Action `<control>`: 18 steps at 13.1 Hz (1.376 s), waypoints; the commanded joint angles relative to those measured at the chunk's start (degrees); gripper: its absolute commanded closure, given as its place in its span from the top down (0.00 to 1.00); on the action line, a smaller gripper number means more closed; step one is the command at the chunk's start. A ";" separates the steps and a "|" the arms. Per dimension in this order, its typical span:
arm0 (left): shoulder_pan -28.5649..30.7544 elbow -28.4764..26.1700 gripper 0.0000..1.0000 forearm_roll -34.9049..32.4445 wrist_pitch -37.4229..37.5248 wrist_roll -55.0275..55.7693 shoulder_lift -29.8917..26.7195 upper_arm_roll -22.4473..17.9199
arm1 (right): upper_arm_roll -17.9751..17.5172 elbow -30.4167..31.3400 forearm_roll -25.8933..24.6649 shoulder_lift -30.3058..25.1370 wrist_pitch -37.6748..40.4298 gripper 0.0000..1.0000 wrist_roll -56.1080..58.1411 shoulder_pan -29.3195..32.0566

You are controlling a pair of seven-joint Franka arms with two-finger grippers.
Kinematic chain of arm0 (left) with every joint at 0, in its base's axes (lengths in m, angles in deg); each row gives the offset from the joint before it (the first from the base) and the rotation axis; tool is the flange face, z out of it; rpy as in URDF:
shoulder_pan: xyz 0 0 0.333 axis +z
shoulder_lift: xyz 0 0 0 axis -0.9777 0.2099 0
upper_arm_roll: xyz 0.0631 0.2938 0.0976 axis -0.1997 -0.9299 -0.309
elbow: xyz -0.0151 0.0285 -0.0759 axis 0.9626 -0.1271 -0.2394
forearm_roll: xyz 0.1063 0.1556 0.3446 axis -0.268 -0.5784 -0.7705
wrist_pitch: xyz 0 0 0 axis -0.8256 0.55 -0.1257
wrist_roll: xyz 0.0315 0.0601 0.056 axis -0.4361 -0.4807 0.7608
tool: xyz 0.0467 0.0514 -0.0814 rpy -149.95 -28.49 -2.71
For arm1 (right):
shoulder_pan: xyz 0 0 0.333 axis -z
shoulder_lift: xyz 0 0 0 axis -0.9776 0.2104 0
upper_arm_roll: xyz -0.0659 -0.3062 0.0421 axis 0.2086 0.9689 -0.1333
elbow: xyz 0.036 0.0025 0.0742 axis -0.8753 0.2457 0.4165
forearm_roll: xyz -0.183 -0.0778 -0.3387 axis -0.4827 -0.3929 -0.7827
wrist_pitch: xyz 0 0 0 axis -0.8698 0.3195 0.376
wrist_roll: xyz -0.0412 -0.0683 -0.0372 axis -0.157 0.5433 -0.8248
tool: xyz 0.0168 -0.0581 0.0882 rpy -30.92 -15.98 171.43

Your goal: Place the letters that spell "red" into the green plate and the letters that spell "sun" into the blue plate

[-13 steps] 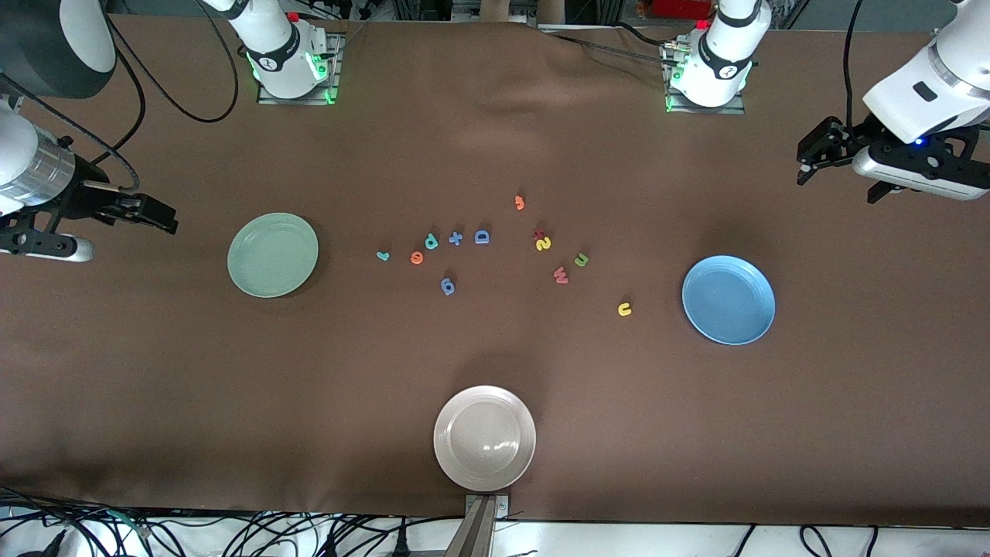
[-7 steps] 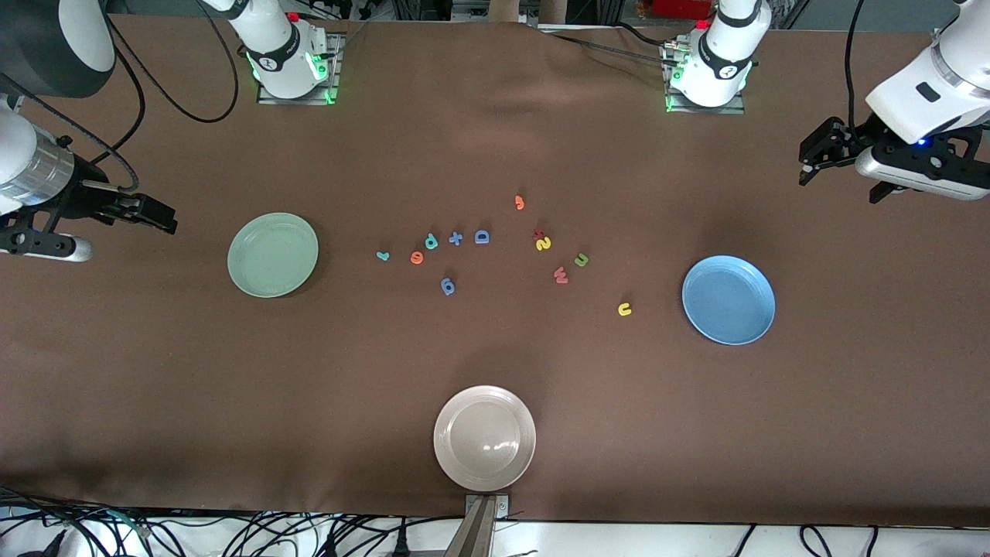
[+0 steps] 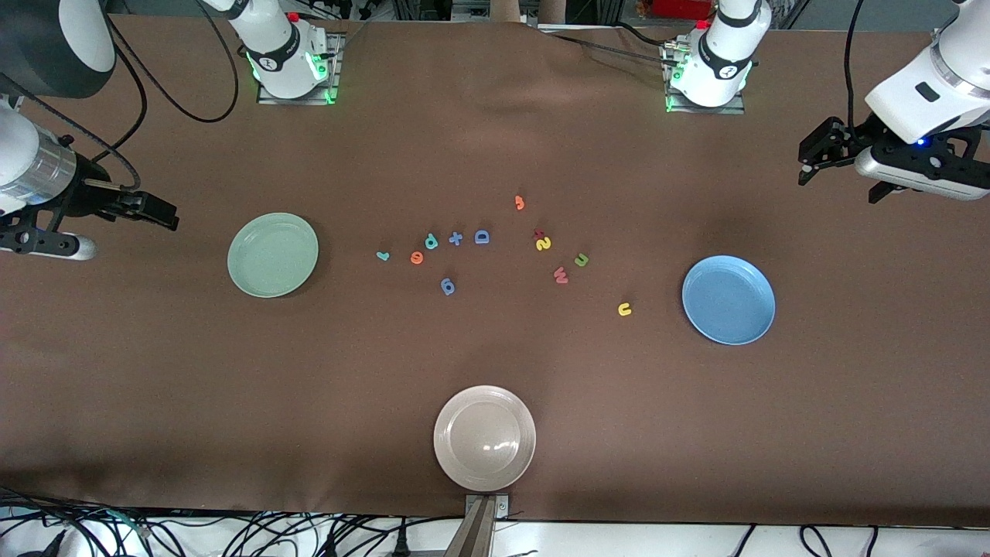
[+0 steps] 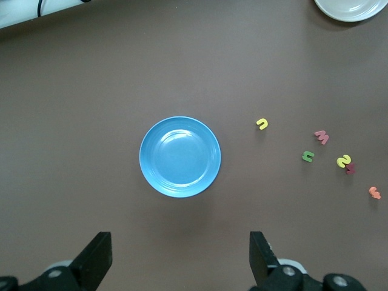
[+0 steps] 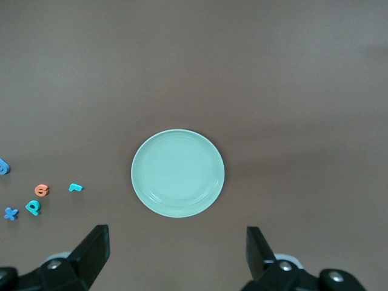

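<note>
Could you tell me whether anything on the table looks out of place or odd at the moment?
Little stands out. The yellow 2 lies against a dark red letter, touching or overlapping it, so it may be awkward to grasp alone. The green plate, blue plate and beige-white plate hold nothing.

We're looking down at a big table [image 3: 495, 371] covered edge to edge in a plain brown cloth [image 3: 232, 402], a bit rumpled and puckered along the edge where the bases stand. Lighting is soft and even from overhead, with only faint blurry shadows on the cloth. Along the edge nearest the front camera we see a pale floor with a messy tangle of black cables [image 3: 232, 534], plus a metal bracket [image 3: 483, 522] clamped at the middle of that edge. Two metal mounting plates [image 3: 298, 93] glow green at the top edge, with dark clutter and a red thing [image 3: 681, 8] past the table there.
</note>
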 commanded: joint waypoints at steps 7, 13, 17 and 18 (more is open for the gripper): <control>1.37 1.78 1.00 0.78 0.82 -0.80 0.72 0.05 | -0.04 -1.41 -0.71 0.63 1.21 1.00 -0.32 -0.19; 1.46 1.78 1.00 0.78 1.26 -0.80 0.63 0.05 | 0.05 -1.41 -0.71 0.63 1.21 1.00 -0.41 -0.19; 1.46 1.78 1.00 0.78 1.52 -0.80 0.63 0.05 | 0.05 -1.41 -0.71 0.63 1.30 1.00 -0.41 -0.19; 1.46 1.78 1.00 0.78 1.52 -0.80 0.63 0.05 | -0.04 -1.41 -0.71 0.72 1.21 1.00 -0.41 -0.19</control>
